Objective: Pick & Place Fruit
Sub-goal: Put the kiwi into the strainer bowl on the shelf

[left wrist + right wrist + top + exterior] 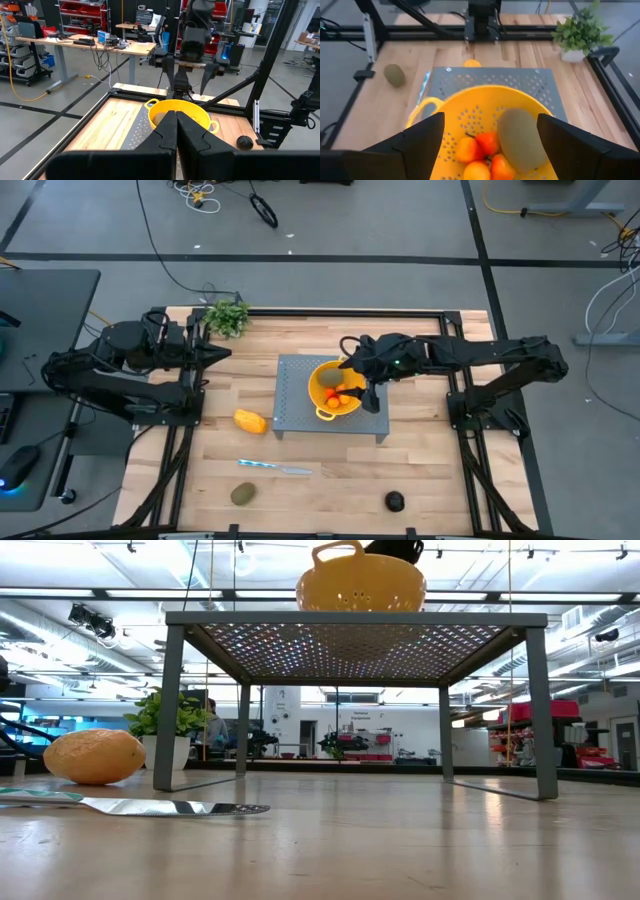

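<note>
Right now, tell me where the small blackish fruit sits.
In the high view, the blackish fruit lies on the table's front right, right of the brownish-green oval and knife.

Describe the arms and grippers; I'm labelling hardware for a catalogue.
Both arms are black, jointed links with thin black cables along them. The left gripper has two matte black wedge-shaped fingers; the right gripper has two broad black fingers. No markings are visible.
</note>
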### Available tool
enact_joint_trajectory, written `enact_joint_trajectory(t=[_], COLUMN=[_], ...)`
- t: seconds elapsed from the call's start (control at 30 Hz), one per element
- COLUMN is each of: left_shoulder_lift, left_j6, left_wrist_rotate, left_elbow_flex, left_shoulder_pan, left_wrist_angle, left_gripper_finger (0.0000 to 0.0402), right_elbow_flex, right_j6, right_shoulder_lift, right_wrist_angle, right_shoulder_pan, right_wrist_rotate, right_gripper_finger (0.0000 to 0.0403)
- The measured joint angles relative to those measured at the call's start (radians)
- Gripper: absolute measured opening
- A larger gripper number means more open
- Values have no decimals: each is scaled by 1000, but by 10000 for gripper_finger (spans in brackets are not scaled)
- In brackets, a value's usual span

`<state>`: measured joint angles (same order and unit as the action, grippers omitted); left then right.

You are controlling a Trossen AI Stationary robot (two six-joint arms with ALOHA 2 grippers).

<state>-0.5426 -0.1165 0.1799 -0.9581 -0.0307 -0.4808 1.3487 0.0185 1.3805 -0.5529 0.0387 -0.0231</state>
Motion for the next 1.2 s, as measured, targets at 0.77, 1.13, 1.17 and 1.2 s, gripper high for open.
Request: enact_joint_trajectory(t=[0.77, 1.13, 1.17, 1.2], left_shoulder_lift=[0, 0, 0, 0], left_j6=[0, 2, 1, 1], left_wrist_rotate=[0, 0, 0, 0], left_elbow_flex=[0, 0, 0, 0], left_shoulder_pan=[0, 0, 0, 0], left_wrist_angle=[0, 0, 0, 0], left_gripper_finger=[2, 2, 2, 2], right_elbow_flex=[0, 0, 0, 0], right_j6=[0, -11, -17, -21], right_shoulder_lift=[-67, -75, -75, -75], right_wrist_angle=[-4, -4, -4, -4], right_shoulder_pan=[2, 2, 2, 2], right_wrist_rotate=[1, -1, -1, -1], right_gripper_finger=[235, 132, 125, 118])
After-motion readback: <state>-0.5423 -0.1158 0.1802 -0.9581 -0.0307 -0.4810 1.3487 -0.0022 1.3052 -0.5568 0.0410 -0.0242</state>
